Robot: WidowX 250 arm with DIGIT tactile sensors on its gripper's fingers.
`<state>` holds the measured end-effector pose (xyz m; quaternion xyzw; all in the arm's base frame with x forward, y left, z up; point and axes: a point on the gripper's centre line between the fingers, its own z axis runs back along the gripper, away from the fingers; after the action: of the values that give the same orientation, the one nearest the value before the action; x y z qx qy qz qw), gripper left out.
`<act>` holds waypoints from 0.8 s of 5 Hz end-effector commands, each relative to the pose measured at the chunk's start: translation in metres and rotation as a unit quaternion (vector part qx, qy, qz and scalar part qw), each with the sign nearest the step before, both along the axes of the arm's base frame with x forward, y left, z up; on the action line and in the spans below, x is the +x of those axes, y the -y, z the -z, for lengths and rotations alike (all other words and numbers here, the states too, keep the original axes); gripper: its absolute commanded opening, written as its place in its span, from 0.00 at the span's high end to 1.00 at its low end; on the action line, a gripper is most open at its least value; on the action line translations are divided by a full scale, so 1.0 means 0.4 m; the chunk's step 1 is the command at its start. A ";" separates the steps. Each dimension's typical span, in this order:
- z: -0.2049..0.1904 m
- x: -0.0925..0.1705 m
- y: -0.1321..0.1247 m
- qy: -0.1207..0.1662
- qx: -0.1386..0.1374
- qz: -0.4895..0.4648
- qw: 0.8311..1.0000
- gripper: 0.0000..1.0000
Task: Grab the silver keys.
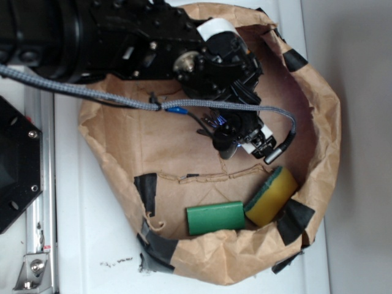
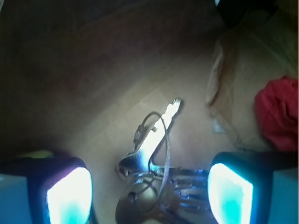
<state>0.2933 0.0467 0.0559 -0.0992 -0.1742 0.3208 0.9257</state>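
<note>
1. A brown paper bag (image 1: 318, 122), rolled down into a low nest with patches of black tape (image 1: 147, 187) on its rim, lies on a white tabletop (image 1: 92, 245).
2. The black robot arm (image 1: 122, 30) reaches from the upper left over the bag, and a grey braided cable (image 1: 79, 92) runs along it.
3. The end effector (image 2: 149, 186) is low inside the bag, above the paper floor.
4. In the wrist view its two fingers (image 2: 70, 196) stand spread apart, one at the left edge and one at the right, and their pads glow pale blue.
5. The silver keys (image 2: 154, 158) lie on the brown paper between the two fingers, near the bottom of the wrist view.
6. One key points up and away from the bunch, and the thin wire ring loops around it.
7. I cannot tell if the fingers touch the keys; a gap shows only at the left.
8. In the exterior view the keys are partly hidden under the arm.
9. A green block (image 1: 215, 217) lies at the near side of the bag.
10. A yellow sponge (image 1: 271, 196) with a green layer lies tilted just to the right of the block and touches it.
11. Something red (image 2: 276, 114) shows at the right in the wrist view, but it is too blurred to name.
</note>
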 end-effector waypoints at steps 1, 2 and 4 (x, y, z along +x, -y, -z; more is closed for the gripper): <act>-0.012 0.023 -0.004 0.024 0.032 0.002 0.999 0.00; 0.013 0.028 0.000 0.017 0.026 0.016 0.999 0.00; 0.031 0.008 0.042 0.011 0.030 0.044 0.999 0.16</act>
<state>0.2896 0.0295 0.0332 -0.0812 -0.1705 0.2783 0.9417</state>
